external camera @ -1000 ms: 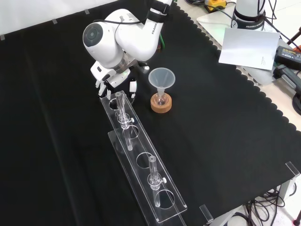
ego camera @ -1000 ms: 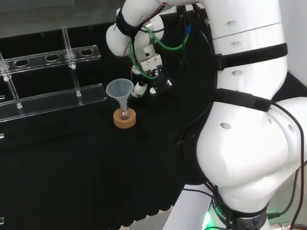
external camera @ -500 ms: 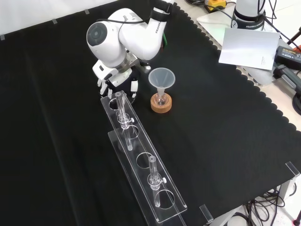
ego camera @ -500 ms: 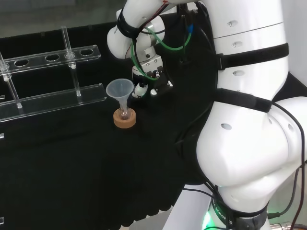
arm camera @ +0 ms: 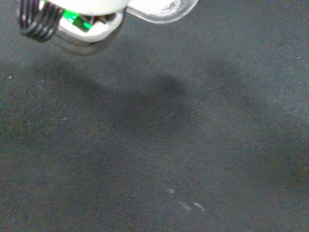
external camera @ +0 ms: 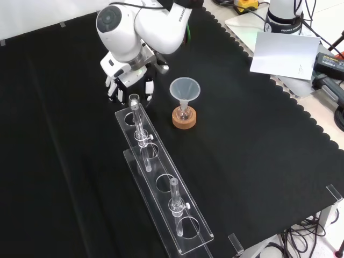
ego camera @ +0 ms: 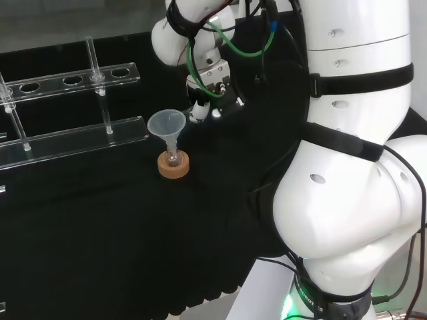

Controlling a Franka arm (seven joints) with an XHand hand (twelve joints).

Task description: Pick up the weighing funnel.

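From where I stand the hand (external camera: 128,80) hangs above the rack's (external camera: 161,183) end toward the bench's (external camera: 242,161) far edge in the front view, what seems to be the weighing funnel (arm camera: 159,7) lies close under its palm, I cannot tell whether the hand grips it, and it should rise straight and level, clear of the rack.

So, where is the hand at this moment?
In the front view, the hand is at the upper left, just beyond the far end of the tube rack and left of the funnel.

A black cloth (external camera: 258,161) is covering the worktop (external camera: 322,115), its scalloped edge running down the front view's right. Beyond it a white sheet (external camera: 282,54) is lying on the pale surface, and cables (external camera: 303,234) are hanging at the lower corner, perhaps toward the floor.
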